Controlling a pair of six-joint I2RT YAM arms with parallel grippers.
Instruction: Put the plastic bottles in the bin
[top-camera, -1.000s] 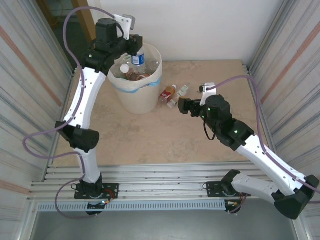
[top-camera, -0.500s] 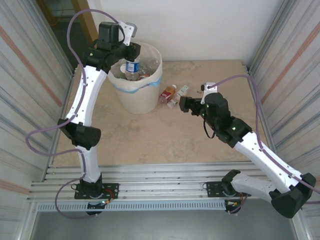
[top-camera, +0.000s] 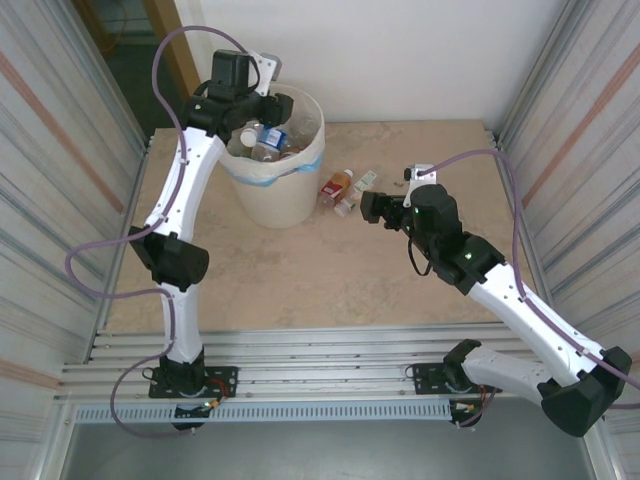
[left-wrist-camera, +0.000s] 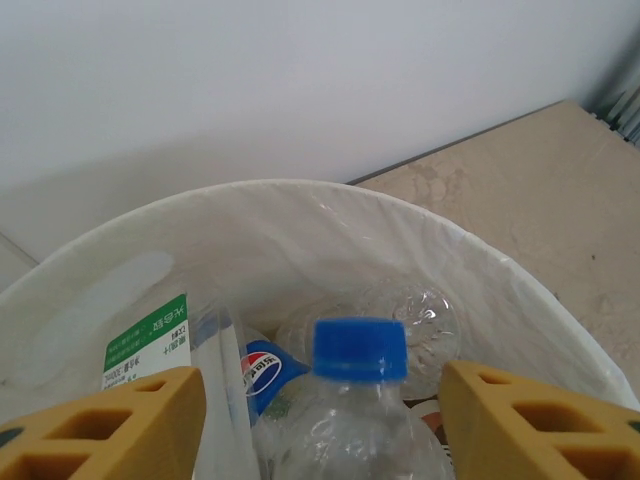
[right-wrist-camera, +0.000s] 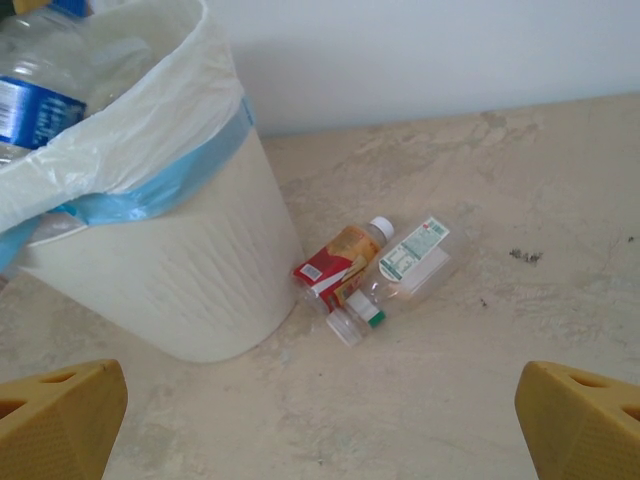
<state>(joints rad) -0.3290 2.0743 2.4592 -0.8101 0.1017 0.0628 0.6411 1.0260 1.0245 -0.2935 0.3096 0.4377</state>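
Observation:
The cream bin (top-camera: 282, 198) with a blue band stands at the back left, with several plastic bottles inside. My left gripper (top-camera: 268, 118) hovers over its mouth. In the left wrist view it (left-wrist-camera: 322, 425) is open, and a clear blue-capped bottle (left-wrist-camera: 360, 350) stands between its fingers (left-wrist-camera: 110, 425) with gaps on both sides. Three bottles lie on the table right of the bin: a red-labelled one (right-wrist-camera: 338, 262), a clear one with a green-white label (right-wrist-camera: 412, 262) and a small one (right-wrist-camera: 352, 318). My right gripper (top-camera: 368, 208) is open just right of them.
Corrugated metal walls close in the table on the left (top-camera: 60, 150) and right (top-camera: 580, 120), with a white wall behind. Inside the bin lie a Pepsi-labelled bottle (left-wrist-camera: 262, 368) and a green-labelled one (left-wrist-camera: 150, 340). Bare tabletop (top-camera: 320, 280) spreads between the two arms.
My left gripper has come down over the bin's mouth and opened, letting go of the blue-capped bottle, which now sits lower in the bin. The right arm has hardly moved.

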